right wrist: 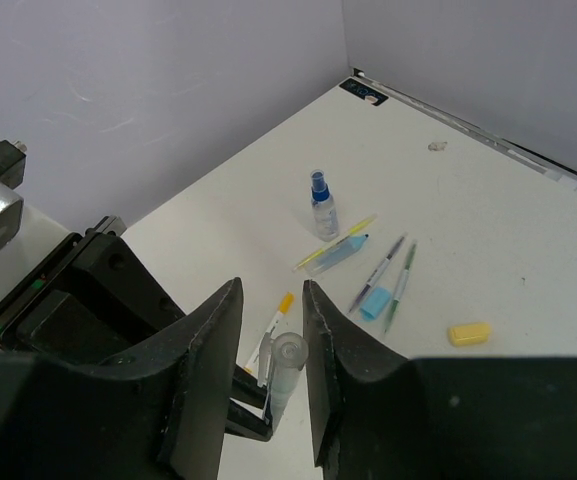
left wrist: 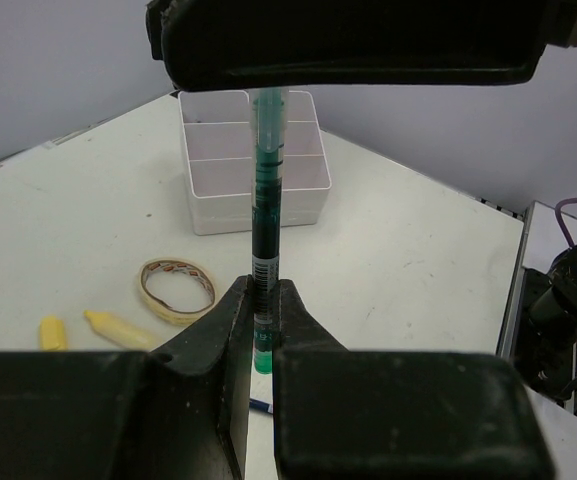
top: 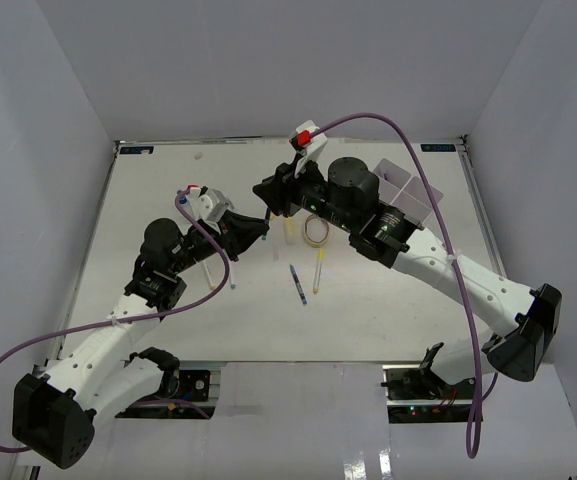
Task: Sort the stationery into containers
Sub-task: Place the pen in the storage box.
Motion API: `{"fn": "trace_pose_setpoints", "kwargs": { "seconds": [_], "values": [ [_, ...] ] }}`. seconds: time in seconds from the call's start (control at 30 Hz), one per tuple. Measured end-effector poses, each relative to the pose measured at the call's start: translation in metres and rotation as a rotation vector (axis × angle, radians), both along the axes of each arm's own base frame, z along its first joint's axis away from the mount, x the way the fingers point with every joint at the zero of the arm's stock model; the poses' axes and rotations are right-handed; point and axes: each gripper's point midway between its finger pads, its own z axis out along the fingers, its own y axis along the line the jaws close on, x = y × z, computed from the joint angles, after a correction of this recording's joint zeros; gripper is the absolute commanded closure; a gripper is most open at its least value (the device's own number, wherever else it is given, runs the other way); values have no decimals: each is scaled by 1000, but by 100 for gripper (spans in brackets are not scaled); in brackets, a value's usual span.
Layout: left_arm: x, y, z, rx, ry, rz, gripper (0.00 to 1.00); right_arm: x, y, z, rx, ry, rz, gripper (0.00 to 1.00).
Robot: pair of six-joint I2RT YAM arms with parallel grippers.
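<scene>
Left gripper (left wrist: 265, 300): my jaws are pinched on the green pen (left wrist: 266, 200), which stands upright.
Right gripper (right wrist: 271, 292): my jaws are spread either side of that pen's clear end, with gaps showing.
Tan ring (left wrist: 150, 290): on the table, 10 o'clock of my left grip.
White tray (left wrist: 208, 212): farther off, 12 o'clock.
</scene>
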Motion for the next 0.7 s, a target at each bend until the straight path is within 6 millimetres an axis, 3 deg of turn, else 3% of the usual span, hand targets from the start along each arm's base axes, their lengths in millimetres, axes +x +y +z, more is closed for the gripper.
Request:
{"fn": "trace_pose_setpoints", "kwargs": {
  "seconds": [0.27,0.7],
  "values": [
    [0,0,0,0,0,-2,100,0,0,-1,0,2,-2,80],
    [-3,-1,-9,13,51,-11,100,2,-1,-15,7,17,-14,85]
  ]
}}
